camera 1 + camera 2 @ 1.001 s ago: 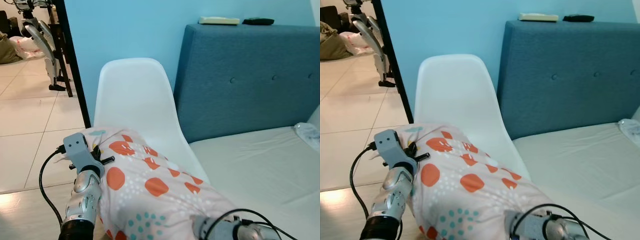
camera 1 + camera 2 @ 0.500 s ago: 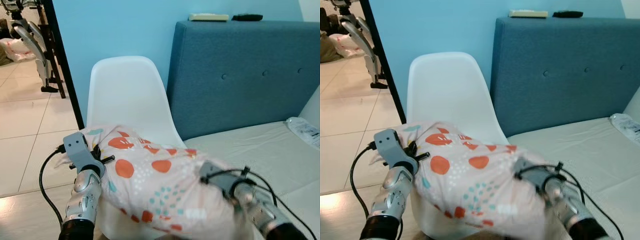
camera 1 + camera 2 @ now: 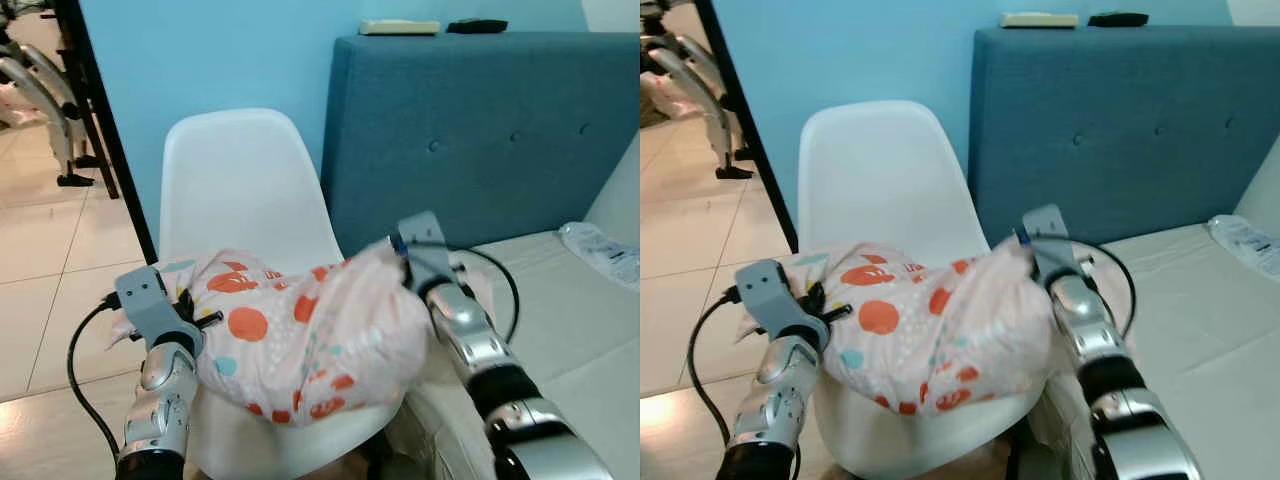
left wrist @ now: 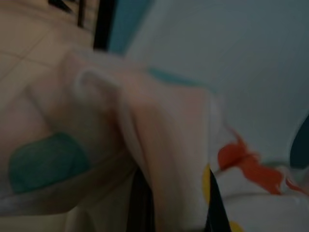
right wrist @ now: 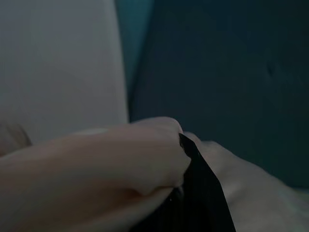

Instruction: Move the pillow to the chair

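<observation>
Since 1.0 s ago: pillow (image 3: pixel 300 335), already over the chair (image 3: pixel 245 195) seat, has had its right end lifted and swung back; right arm swung up and fwd, camera shifted a bit too.

Counts: 1 pillow, 1 white chair, 1 blue headboard (image 3: pixel 480 125), 1 bed (image 3: pixel 560 330), 2 flat items on top of headboard: 1 pale remote (image 3: pixel 399 27), 1 dark remote (image 3: pixel 477 25).

Left gripper (image 3: pixel 190 312): at pillow's left end, near chair's front-left edge. Left wrist view shows a fold of cloth running between the two black fingers (image 4: pixel 140 203), so jaws pinching pillow fabric, gap narrow.

Right gripper (image 3: pixel 398 262): at pillow's right end, raised above seat level, beside chair's right edge, w/ bed just behind it. Right wrist view dark; one black finger (image 5: pixel 200 188) pressed against bunched cloth. Jaws closed on pillow corner, approx. pressed together w/ fabric between.

Pillow: white w/ orange and teal spots. Rests on seat, held at both ends. Long axis runs left-right across the seat, parallel to chair back; right end tilted up toward right gripper, left end lower and hanging slightly past seat edge. Underside on seat at middle.

Floor (image 3: pixel 50 260): pale tiles left of chair.
</observation>
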`<state>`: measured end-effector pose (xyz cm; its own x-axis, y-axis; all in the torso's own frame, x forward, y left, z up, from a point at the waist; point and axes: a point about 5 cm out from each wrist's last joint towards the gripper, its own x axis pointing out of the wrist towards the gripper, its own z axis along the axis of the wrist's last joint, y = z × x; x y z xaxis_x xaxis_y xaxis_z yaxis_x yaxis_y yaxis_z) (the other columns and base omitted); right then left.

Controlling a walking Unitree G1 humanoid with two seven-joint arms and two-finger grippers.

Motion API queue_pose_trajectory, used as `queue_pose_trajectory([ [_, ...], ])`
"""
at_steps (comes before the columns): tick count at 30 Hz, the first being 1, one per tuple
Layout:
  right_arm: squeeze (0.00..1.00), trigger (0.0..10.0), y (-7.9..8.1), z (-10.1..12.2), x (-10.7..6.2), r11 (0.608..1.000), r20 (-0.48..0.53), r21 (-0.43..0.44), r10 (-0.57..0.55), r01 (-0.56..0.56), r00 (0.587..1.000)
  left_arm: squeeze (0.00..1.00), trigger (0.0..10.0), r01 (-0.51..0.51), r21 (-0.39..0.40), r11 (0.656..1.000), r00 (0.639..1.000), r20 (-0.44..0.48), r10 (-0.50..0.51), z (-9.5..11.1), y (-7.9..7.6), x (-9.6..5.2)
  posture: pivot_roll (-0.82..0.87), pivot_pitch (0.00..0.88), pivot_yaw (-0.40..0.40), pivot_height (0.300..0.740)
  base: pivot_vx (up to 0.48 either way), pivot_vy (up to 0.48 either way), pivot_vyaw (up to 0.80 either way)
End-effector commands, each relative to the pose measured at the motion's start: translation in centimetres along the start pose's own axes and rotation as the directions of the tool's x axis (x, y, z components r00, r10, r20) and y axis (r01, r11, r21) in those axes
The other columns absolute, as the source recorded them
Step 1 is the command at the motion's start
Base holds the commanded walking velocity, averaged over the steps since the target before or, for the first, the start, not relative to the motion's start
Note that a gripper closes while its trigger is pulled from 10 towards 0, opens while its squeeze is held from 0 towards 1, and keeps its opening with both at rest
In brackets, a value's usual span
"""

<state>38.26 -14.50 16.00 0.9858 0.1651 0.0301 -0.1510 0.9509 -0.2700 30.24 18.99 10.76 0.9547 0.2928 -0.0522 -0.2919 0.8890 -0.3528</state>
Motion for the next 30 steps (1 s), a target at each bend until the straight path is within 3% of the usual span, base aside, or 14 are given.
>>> queue_pose_trajectory([
  [1, 0.0, 0.0, 0.6, 1.8, 0.6, 0.999, 0.093, 0.036, 0.008, -0.011, 0.996, 0.0, 10.0, -0.004, 0.006, 1.0, 0.997, 0.074, 0.004, 1.7, -0.5, 0.0, 0.13, 0.0, -0.048, 0.595, 0.0, 0.0, 0.0],
  [3, 0.0, 0.0, 1.5, 2.0, 0.9, 0.998, 0.11, 0.038, 0.049, -0.054, 0.993, 0.0, 10.0, -0.042, 0.045, 0.998, 0.986, 0.164, 0.034, 3.8, -0.4, -0.3, 0.14, 0.0, -0.058, 0.595, 0.0, 0.0, 0.0],
  [4, 0.0, 0.0, 1.5, 2.0, 0.9, 0.998, 0.11, 0.038, 0.049, -0.054, 0.993, 0.0, 10.0, -0.042, 0.045, 0.998, 0.986, 0.164, 0.034, 3.8, -0.4, -0.3, 0.14, 0.0, -0.058, 0.595, 0.0, 0.0, 0.0],
  [6, 0.0, 0.0, 2.7, 0.9, 0.5, 0.994, 0.077, 0.007, 0.107, -0.107, 0.991, 0.0, 10.0, -0.042, 0.129, 0.991, 0.964, 0.266, 0.007, 5.7, -0.9, -0.8, 0.15, 0.0, -0.064, 0.595, 0.0, 0.0, 0.0],
  [10, 0.0, 0.0, 3.6, -1.5, -0.2, 0.988, -0.008, -0.006, 0.152, -0.152, 0.988, 0.0, 10.0, -0.043, 0.149, 0.988, 0.954, 0.3, -0.004, 6.3, -1.3, -1.8, 0.15, 0.0, -0.067, 0.595, 0.0, 0.0, 0.0],
  [11, 0.0, 0.0, 3.9, -3.1, -0.8, 0.985, -0.081, -0.032, 0.167, -0.17, 0.983, 0.0, 10.0, -0.015, 0.186, 0.982, 0.965, 0.259, -0.035, 5.1, -1.7, -2.2, 0.16, 0.0, -0.066, 0.595, 0.0, 0.0, 0.0],
  [12, 0.0, 0.0, 3.9, -3.1, -0.8, 0.985, -0.081, -0.032, 0.167, -0.17, 0.983, 0.0, 10.0, -0.015, 0.186, 0.982, 0.965, 0.259, -0.035, 5.1, -1.7, -2.2, 0.16, 0.0, -0.066, 0.595, 0.0, 0.0, 0.0],
  [13, 0.0, 0.0, 4.1, -5.1, -1.6, 0.98, -0.167, -0.073, 0.169, -0.183, 0.971, 0.0, 10.0, 0.031, 0.197, 0.98, 0.99, 0.126, -0.057, 2.1, -1.8, -2.8, 0.15, 0.0, -0.06, 0.595, 0.0, 0.0, 0.0],
  [15, 0.0, 0.0, 4.0, -6.4, -2.2, 0.978, -0.222, -0.094, 0.159, -0.184, 0.962, 0.0, 10.0, 0.001, 0.101, 0.995, 0.998, -0.065, 0.005, -1.8, -0.9, -3.5, 0.14, 0.0, -0.055, 0.595, 0.0, 0.0, 0.0],
  [16, 0.0, 0.0, 4.0, -6.4, -2.2, 0.978, -0.222, -0.094, 0.159, -0.184, 0.962, 0.0, 10.0, 0.001, 0.101, 0.995, 0.998, -0.065, 0.005, -1.8, -0.9, -3.5, 0.14, 0.0, -0.055, 0.595, 0.0, 0.0, 0.0],
  [18, 0.0, 0.0, 3.6, -7.1, -2.5, 0.974, -0.251, -0.137, 0.141, -0.179, 0.958, 0.0, 10.0, -0.066, 0.032, 0.997, 0.971, -0.227, 0.072, -5.1, 0.4, -4.4, 0.14, 0.0, -0.049, 0.595, 0.0, 0.0, 0.0],
  [24, 0.0, 0.0, 1.8, -7.2, -2.4, 0.966, -0.26, -0.223, 0.07, -0.131, 0.963, 0.0, 10.0, -0.082, 0.008, 0.997, 0.924, -0.375, 0.079, -7.9, 1.4, -5.5, 0.13, 0.0, -0.046, 0.595, 0.0, 0.0, 0.0],
  [30, 0.0, 0.0, 2.0, -7.3, -2.4, 0.956, -0.26, -0.261, 0.067, -0.137, 0.963, 0.0, 10.0, -0.088, -0.027, 0.996, 0.904, -0.422, 0.069, -9.1, 1.7, -5.4, 0.13, 0.0, -0.051, 0.595, 0.0, 0.0, 0.0],
])
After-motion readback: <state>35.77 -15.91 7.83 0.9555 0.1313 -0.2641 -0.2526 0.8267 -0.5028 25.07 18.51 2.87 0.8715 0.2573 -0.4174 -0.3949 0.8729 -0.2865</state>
